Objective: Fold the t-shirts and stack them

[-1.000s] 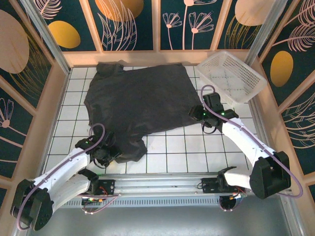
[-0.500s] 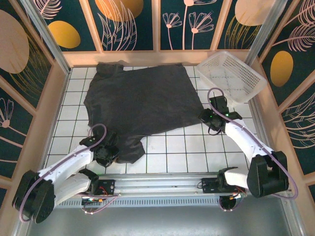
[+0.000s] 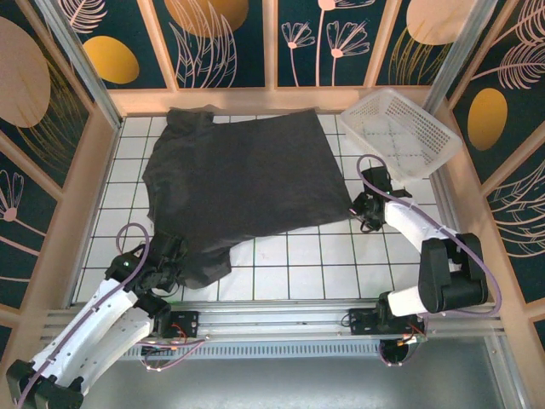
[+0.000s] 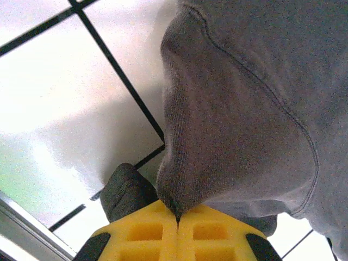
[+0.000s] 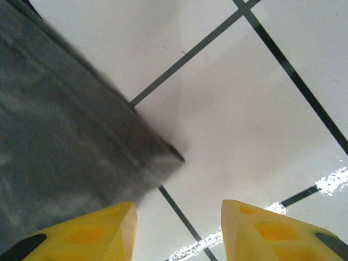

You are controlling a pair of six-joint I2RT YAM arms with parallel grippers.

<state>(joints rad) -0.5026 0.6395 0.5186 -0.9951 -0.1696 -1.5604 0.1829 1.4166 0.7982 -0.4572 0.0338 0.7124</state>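
Observation:
One black t-shirt (image 3: 243,179) lies spread over the white tiles, collar end toward the far left. My left gripper (image 3: 174,266) is at its near-left corner. In the left wrist view the yellow pads (image 4: 178,220) are shut on a pinched fold of the grey-black fabric (image 4: 244,109), which lifts away from the tile. My right gripper (image 3: 363,210) sits just off the shirt's near-right corner. Its yellow fingertips (image 5: 176,209) stand open over bare tile, and the shirt corner (image 5: 163,155) lies flat just ahead of them, untouched.
A white lattice basket (image 3: 400,132) stands at the back right corner, just beyond the right arm. Wooden walls (image 3: 81,200) ring the tiled table. Bare tiles (image 3: 298,256) run along the near edge between the two arms.
My left arm has closed on the shirt corner and lifted it, shifting slightly left. The right gripper has shifted slightly right, off the shirt's edge.

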